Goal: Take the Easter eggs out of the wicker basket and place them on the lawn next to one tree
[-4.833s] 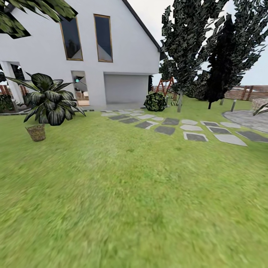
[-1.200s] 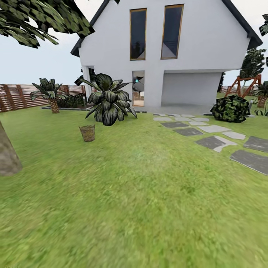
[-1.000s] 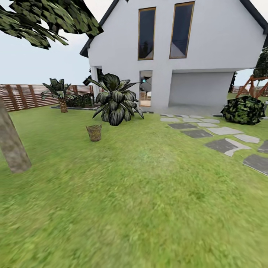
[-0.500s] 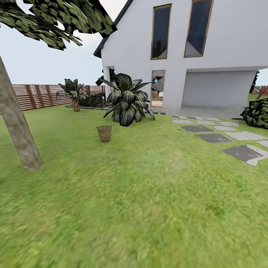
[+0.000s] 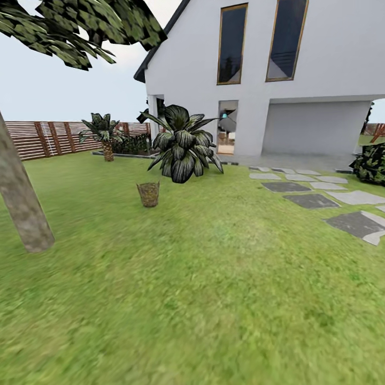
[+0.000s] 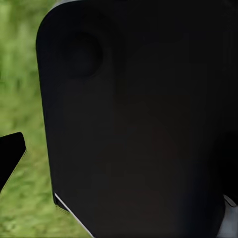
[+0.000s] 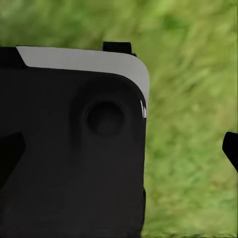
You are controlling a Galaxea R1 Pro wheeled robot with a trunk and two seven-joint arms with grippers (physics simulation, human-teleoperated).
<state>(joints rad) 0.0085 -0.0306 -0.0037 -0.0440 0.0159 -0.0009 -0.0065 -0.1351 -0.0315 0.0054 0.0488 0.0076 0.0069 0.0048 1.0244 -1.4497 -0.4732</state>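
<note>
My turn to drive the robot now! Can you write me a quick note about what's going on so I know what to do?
Grippers: the wrist views show dark robot parts over grass, so I cannot tell if either is open or shut. Nothing seems held.

Things: the wicker basket stands on the lawn ahead, in front of the big leafy plant by the house. The eggs cannot be made out from here. A tree with a thick grey-tan trunk stands left of the basket.

Done: no eggs lie by the tree yet.

Left: drive up to the basket, take out all three eggs, and lay them beside that one tree.
</note>
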